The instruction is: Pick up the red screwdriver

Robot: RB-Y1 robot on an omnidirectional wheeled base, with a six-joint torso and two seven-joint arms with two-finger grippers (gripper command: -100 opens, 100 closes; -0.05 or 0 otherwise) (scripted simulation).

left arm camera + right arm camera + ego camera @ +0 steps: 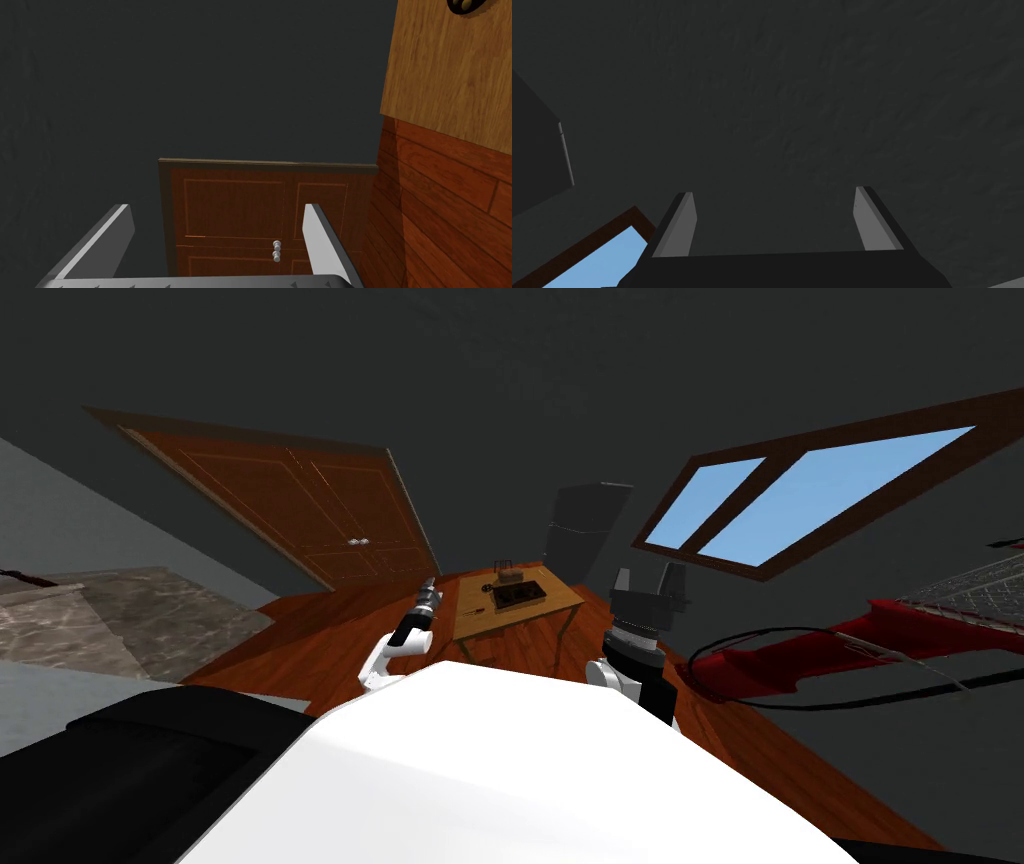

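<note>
Dark grey walls [500, 368] rise over a reddish plank floor [330, 638], with a brown panelled double door [300, 508], a blue-paned window [800, 488], a dark cabinet [585, 528] and a small wooden surface [470, 620].

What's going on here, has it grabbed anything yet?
Nothing is held yet. Both arms are raised in front of the robot, and the left gripper and right gripper each have their fingers open and empty. A small wooden table stands ahead on the wood floor, carrying a dark tray and a few small items too small to tell apart. Neither gripper is at the things on it, so the pick-up has not begun.
</note>
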